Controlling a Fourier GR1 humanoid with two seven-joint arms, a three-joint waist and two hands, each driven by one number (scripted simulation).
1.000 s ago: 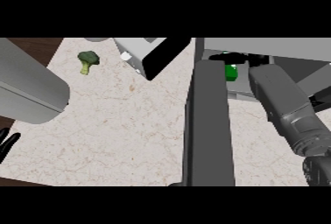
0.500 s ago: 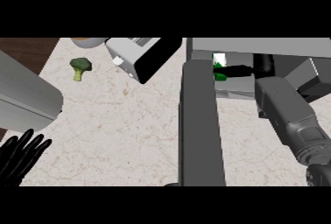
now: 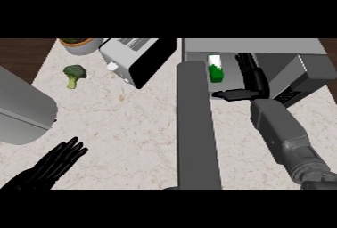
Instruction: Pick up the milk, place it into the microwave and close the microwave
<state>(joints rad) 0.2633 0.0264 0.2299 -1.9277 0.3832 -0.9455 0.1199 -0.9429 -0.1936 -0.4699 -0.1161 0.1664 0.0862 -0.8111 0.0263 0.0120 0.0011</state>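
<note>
The milk (image 3: pixel 215 71), a white carton with a green lower part, stands inside the open microwave (image 3: pixel 309 75) near its left wall. My right hand (image 3: pixel 252 79) reaches into the cavity just right of the carton, fingers straight and thumb pointing left below it, not closed round it. The microwave's door (image 3: pixel 196 129) is swung open and runs down the middle of the view as a long grey slab. My left hand (image 3: pixel 56 161) rests open at the lower left, fingers up.
A toaster (image 3: pixel 135 58) sits left of the microwave, with a broccoli floret (image 3: pixel 74 74) and a potted plant (image 3: pixel 80 44) further left. A large grey rounded body (image 3: pixel 23 111) fills the left edge. Speckled countertop (image 3: pixel 125 129) lies between it and the door.
My left hand has come up into view at the lower left. The right hand has drawn a little to the right of the milk, which stays in the microwave.
</note>
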